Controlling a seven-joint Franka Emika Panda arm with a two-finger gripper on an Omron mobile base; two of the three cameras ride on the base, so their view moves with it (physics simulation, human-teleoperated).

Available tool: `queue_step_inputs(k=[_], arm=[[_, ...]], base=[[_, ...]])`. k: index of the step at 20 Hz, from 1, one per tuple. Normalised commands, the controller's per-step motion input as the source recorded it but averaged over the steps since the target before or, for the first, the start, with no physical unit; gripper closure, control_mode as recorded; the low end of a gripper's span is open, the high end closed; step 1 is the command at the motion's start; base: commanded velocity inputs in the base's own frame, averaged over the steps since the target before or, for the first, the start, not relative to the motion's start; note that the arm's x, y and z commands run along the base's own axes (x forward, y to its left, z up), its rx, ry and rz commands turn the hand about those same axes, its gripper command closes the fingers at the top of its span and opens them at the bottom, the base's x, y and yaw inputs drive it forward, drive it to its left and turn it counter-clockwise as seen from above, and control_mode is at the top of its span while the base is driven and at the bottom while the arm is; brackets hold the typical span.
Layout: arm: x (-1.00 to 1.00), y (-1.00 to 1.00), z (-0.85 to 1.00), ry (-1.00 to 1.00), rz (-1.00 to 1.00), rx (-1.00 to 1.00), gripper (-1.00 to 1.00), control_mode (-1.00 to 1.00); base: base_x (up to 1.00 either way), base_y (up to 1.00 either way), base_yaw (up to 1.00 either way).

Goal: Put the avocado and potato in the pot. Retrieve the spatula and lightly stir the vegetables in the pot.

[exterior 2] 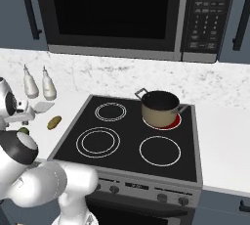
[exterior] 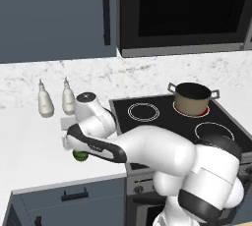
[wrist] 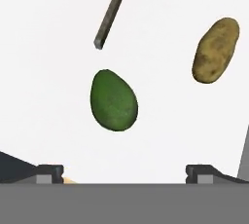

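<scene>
Two vegetables: avocado (wrist: 113, 101) and potato (wrist: 216, 49) lie apart on the white counter (wrist: 44, 96), hand view.
Gripper (wrist: 124, 173): spread wide above the avocado.
Spatula (wrist: 111, 14): handle beyond the avocado.
Pot (exterior 2: 159, 107): stove's (exterior 2: 128, 138) back right burner, base views.

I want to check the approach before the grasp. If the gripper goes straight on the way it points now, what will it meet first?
Most likely the avocado: in the hand view it lies on the white counter between the open gripper's fingers. The potato and spatula lie off that line. Depth is unclear.
</scene>
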Motion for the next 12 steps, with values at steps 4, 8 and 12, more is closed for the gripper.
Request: queue_step_inputs(k=[4, 8, 12], arm=[[0.32, 0.18, -0.45, 0.05, 0.00, -0.01, -1.00, -1.00], [0.26, 0.17, -0.46, 0.04, 0.00, -0.03, -1.00, -1.00], [0.31, 0.12, -0.42, 0.04, 0.00, -0.02, -1.00, -1.00]], base=[[0.00, 0.00, 0.00], [0.00, 0.00, 0.00], [0.00, 0.00, 0.00]])
